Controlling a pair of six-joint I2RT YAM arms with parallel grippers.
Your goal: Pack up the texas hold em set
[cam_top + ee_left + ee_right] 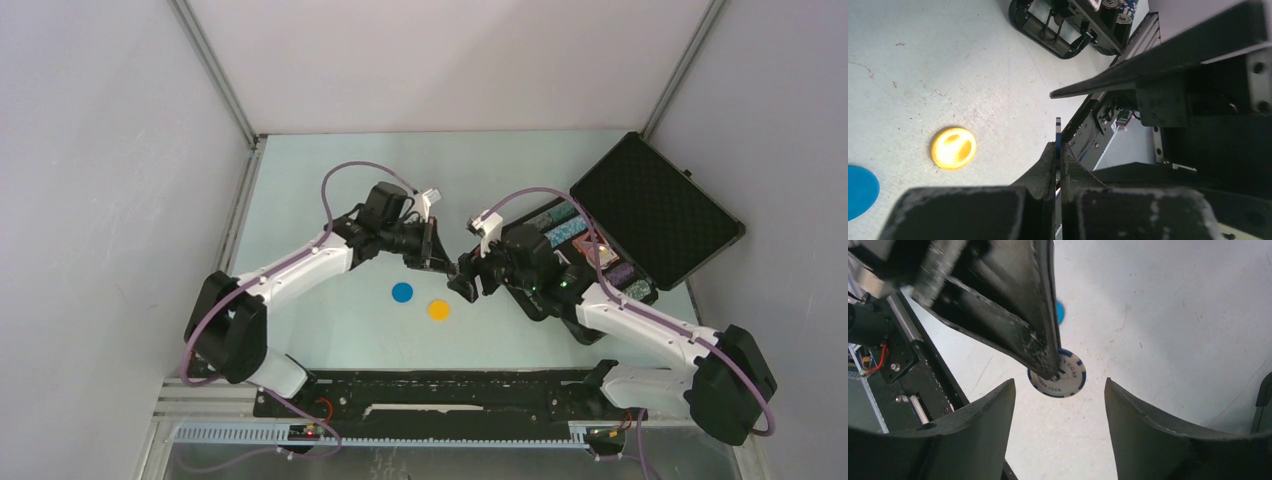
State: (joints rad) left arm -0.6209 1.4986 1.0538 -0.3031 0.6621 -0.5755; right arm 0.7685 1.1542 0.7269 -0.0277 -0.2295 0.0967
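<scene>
the left gripper (pixel 437 258) is pinched shut on a blue-and-white chip (pixel 1058 131), held edge-on above the table (pixel 330 200), about midway between the two arms. the right gripper (pixel 466 284) faces it with jaws spread wide and nothing in them, and the chip sits just ahead of the gap. it looks to me like a hand-over of the chip. the case (pixel 655 205) lies open at far right, with chip rows (pixel 562 228) in its tray. a blue disc (pixel 402 292) and a yellow disc (pixel 438 310) lie loose on the table, near each other. next the right jaws would need to close squarely on the chip before the left lets go, then carry it to a row in the case.
</scene>
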